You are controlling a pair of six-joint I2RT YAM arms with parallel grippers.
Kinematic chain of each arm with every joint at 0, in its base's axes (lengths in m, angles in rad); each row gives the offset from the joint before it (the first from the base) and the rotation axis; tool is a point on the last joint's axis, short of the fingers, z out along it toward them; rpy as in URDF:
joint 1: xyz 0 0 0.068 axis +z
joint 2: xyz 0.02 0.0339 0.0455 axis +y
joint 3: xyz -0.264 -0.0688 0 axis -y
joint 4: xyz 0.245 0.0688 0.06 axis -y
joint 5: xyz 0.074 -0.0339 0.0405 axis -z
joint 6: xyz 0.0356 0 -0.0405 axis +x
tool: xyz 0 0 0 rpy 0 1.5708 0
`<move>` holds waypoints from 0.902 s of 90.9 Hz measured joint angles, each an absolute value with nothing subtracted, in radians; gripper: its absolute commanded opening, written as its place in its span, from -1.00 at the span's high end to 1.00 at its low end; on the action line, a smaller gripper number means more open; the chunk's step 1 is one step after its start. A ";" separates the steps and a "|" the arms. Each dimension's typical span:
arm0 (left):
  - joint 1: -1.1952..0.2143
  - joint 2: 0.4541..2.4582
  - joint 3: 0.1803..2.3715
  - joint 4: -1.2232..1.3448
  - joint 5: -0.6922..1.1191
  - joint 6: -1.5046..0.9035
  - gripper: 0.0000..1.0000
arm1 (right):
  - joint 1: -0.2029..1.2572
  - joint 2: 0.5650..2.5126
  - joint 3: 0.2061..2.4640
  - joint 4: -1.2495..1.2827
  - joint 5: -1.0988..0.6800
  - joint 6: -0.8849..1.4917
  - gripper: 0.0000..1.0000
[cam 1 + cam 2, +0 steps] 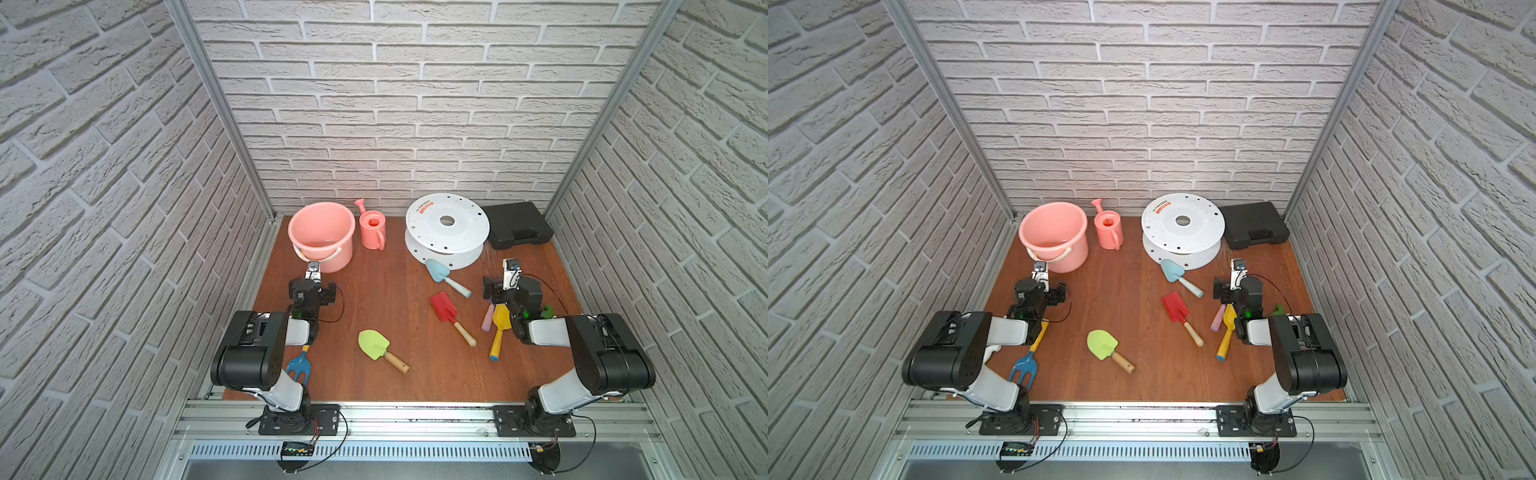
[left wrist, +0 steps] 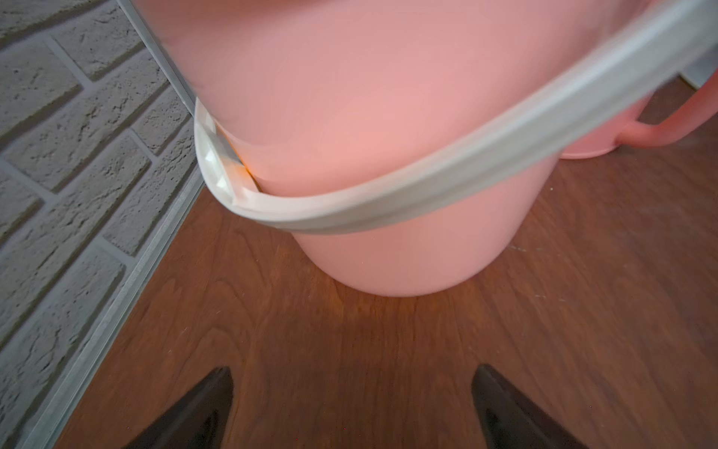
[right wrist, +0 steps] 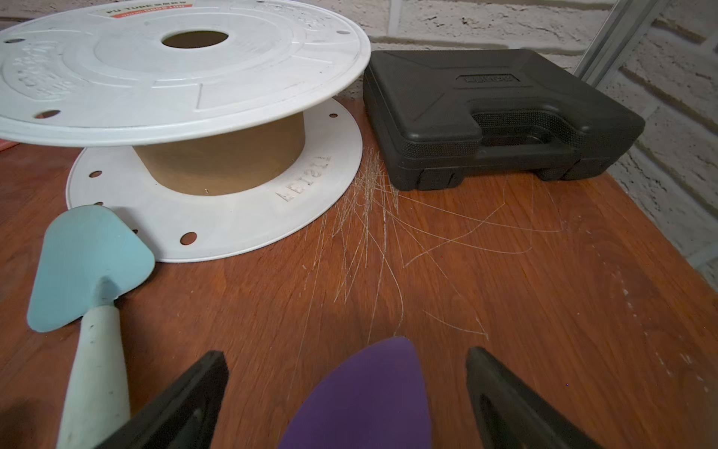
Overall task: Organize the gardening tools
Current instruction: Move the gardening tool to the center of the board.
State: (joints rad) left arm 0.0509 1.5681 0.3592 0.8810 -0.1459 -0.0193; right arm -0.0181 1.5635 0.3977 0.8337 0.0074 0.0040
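The tools lie loose on the worktop. The lime-green trowel sits near the front middle, with the red spade behind it to the right. Farther back lies the pale teal trowel, its blade right against the lower disc of the white reel. The purple trowel and the yellow trowel lie side by side, partly hidden under the right arm. The blue fork lies at the front left, its yellow handle running under the left arm.

The right hand is open and holds nothing. The tip of the purple blade shows between its fingers, though whether they touch it cannot be told. The left hand is also spread wide and empty, facing the wall of the pink bucket just ahead of it.

A pink watering can stands beside the bucket, and a black case lies in the back right corner beside the reel.
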 measured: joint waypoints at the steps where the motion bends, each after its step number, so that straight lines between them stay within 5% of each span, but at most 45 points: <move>1: 0.051 1.568 0.359 0.881 -0.146 -0.019 -0.97 | -0.018 1.563 0.398 0.834 0.007 0.004 -0.98; 69: 0.051 1.567 0.360 0.879 -0.142 -0.020 -0.96 | -0.018 1.563 0.398 0.833 0.007 0.004 -0.98; 82: 0.021 1.503 0.423 0.725 -0.213 -0.019 -0.97 | -0.010 1.554 0.394 0.833 0.053 0.007 -0.98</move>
State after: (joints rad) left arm 0.0208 1.5028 0.4232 0.7246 -0.2134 -0.0193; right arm -0.0097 1.5536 0.3939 0.8330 0.0528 0.0071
